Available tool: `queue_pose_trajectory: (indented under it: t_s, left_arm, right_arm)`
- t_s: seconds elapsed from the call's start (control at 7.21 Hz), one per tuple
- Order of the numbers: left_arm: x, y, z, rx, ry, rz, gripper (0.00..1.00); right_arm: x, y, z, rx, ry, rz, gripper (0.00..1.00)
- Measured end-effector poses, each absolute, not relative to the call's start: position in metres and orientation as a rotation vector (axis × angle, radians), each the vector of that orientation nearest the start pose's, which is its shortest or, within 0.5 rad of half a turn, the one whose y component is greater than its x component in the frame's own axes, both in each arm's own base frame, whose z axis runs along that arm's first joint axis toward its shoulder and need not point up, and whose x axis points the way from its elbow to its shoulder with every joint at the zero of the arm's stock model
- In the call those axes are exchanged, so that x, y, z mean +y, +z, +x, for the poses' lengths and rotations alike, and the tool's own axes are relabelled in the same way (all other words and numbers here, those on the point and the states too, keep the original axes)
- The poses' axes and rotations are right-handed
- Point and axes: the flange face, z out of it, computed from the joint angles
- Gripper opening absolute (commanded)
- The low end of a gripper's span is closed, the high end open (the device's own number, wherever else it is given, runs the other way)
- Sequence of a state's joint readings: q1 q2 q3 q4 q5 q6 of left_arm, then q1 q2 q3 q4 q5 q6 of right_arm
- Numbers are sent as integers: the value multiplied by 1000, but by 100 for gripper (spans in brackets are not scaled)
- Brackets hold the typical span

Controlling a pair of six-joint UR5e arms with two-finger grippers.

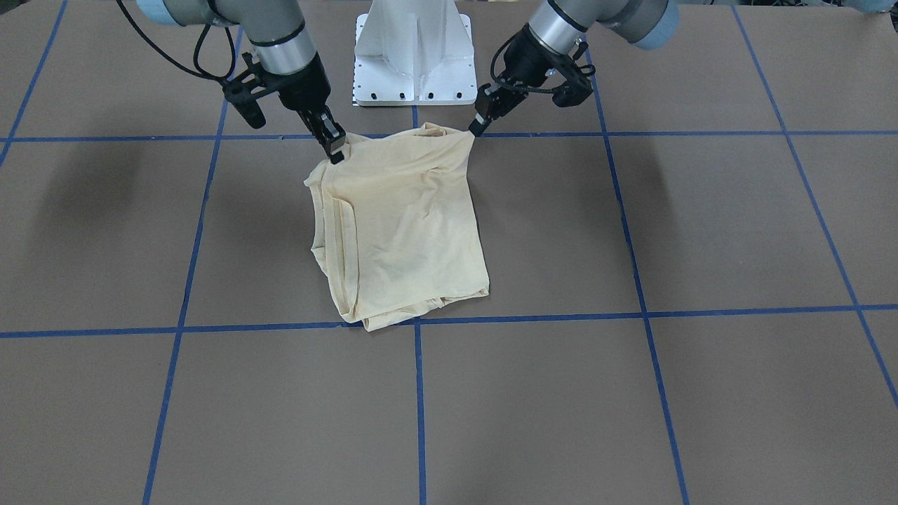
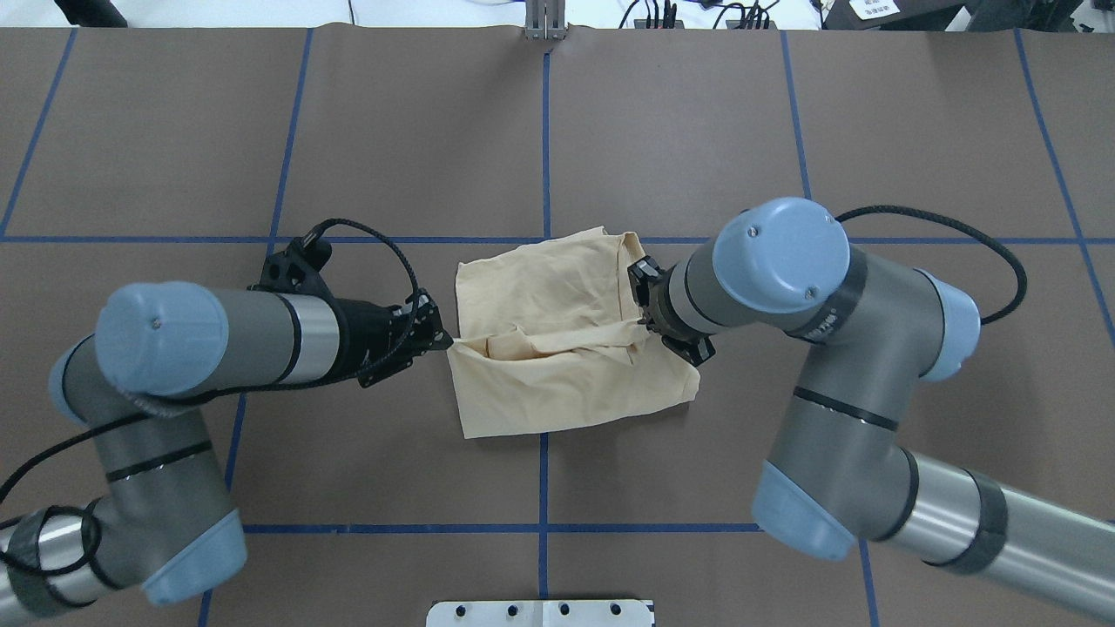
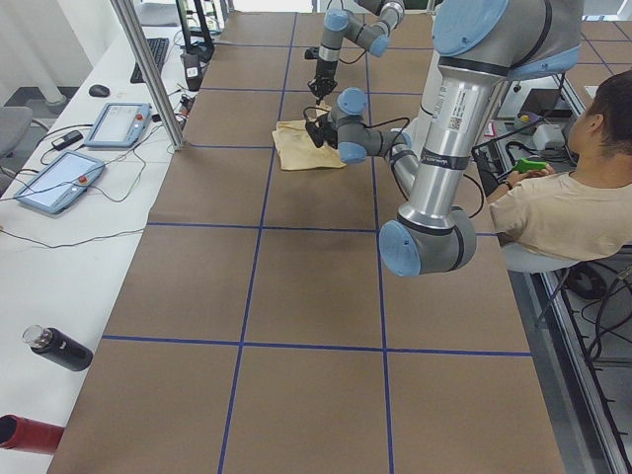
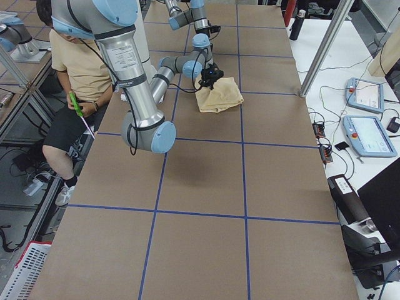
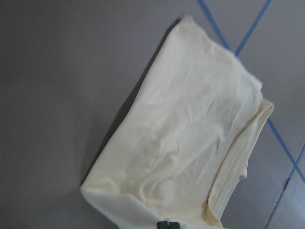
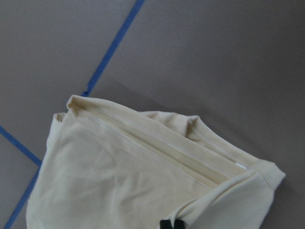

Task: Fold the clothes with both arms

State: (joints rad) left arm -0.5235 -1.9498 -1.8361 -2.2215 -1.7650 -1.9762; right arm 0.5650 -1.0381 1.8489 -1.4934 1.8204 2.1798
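1. Front-facing: the folded T-shirt (image 1: pixel 400 231) lies centrally on the counter (image 1: pixel 701 231). Its long axis runs from the pedestal (image 1: pixel 414 56) to a blue tape line (image 1: pixel 561 317), which its hem overlaps. Right arm (image 1: pixel 284 49): right jaws clenched on one raised corner. Left arm (image 1: pixel 561 28): left jaws clenched on the other.
2. Overhead: wide counter surface on every side of the shirt. The arms enter from opposite sides.
3. Wrist views: jaw tips pinched on cloth at each bottom edge.

The folded pale cream-yellow T-shirt (image 1: pixel 400 231) is laid on the brown paper-covered surface (image 1: pixel 701 386). Its robot-side corners are pinched by the black left pincer (image 1: pixel 478 126) and black right pincer (image 1: pixel 337 151). Beyond them, the white metal pedestal (image 1: pixel 414 56) is mounted.
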Motion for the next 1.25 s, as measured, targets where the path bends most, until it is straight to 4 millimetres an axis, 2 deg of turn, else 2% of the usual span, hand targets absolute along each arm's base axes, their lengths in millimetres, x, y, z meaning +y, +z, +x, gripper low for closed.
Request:
queue_pose_trajectory:
  t_s: [0.14, 0.28, 0.55, 0.69, 0.83, 1.11, 1.25]
  left_arm:
    - [-433, 262, 461, 1294, -670, -47, 0]
    - [-463, 270, 463, 1265, -672, -7, 0]
    - [-504, 282, 474, 1230, -676, 39, 0]
    - [-515, 293, 481, 1229, -676, 49, 61]
    - [-526, 310, 489, 1230, -676, 58, 67]
    - [-547, 329, 500, 1225, -669, 102, 69]
    - [-559, 330, 495, 1222, -670, 127, 69]
  right_arm:
    - [-461, 229, -473, -901, 980, -266, 0]
    - [-495, 231, -482, -900, 988, -267, 0]
    - [-550, 244, -512, -893, 985, -248, 0]
    - [-570, 255, -528, -891, 972, -235, 86]
    - [-589, 267, -541, -900, 959, -218, 99]
    - [-613, 280, -550, -900, 919, -174, 100]
    - [-625, 281, -542, -901, 899, -150, 100]
